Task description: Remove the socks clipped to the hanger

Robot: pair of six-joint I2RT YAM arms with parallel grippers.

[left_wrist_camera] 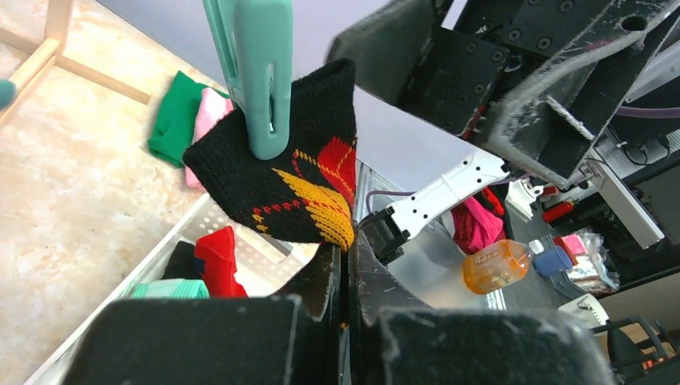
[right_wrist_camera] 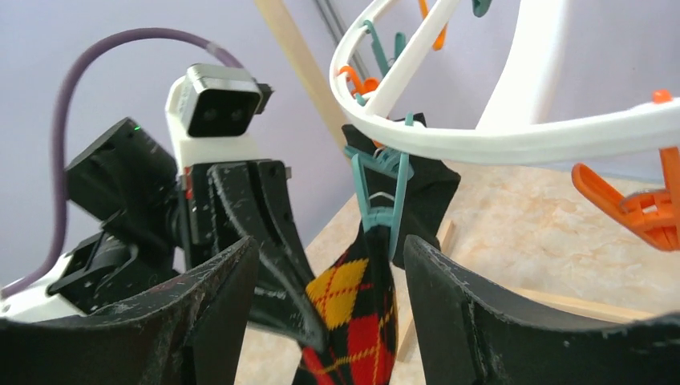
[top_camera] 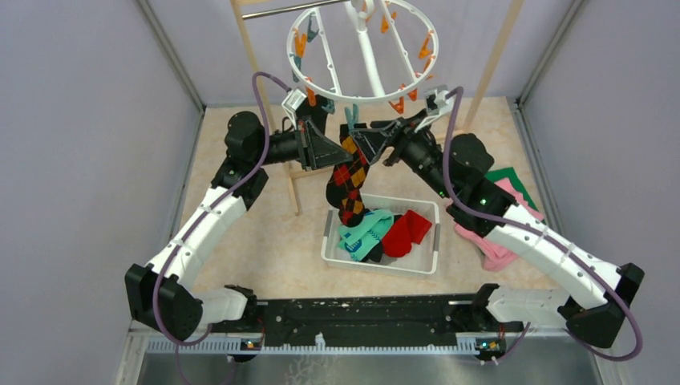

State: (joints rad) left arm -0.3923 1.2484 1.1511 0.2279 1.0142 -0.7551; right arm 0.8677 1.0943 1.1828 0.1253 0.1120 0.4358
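The white ring hanger (top_camera: pixel 362 50) hangs from the rack at the back. One black argyle sock (top_camera: pixel 349 180) hangs from its teal clip (top_camera: pixel 351 117). My left gripper (top_camera: pixel 333 151) is shut on the sock's edge just below the clip; in the left wrist view the sock (left_wrist_camera: pixel 297 184) is pinched at my gripper's tips (left_wrist_camera: pixel 346 250) under the clip (left_wrist_camera: pixel 257 72). My right gripper (top_camera: pixel 370 138) is open. In the right wrist view it (right_wrist_camera: pixel 329 277) straddles the sock (right_wrist_camera: pixel 361 321) and the clip (right_wrist_camera: pixel 381 200) under the ring (right_wrist_camera: pixel 497 140) without touching.
A white bin (top_camera: pixel 433 245) below the sock holds teal (top_camera: pixel 365 234), red (top_camera: pixel 405 231) and black socks. Folded pink (top_camera: pixel 497 241) and green (top_camera: pixel 513 180) cloths lie to the right. The wooden rack posts (top_camera: pixel 255 64) flank the hanger. Orange clips (top_camera: pixel 425 48) dangle empty.
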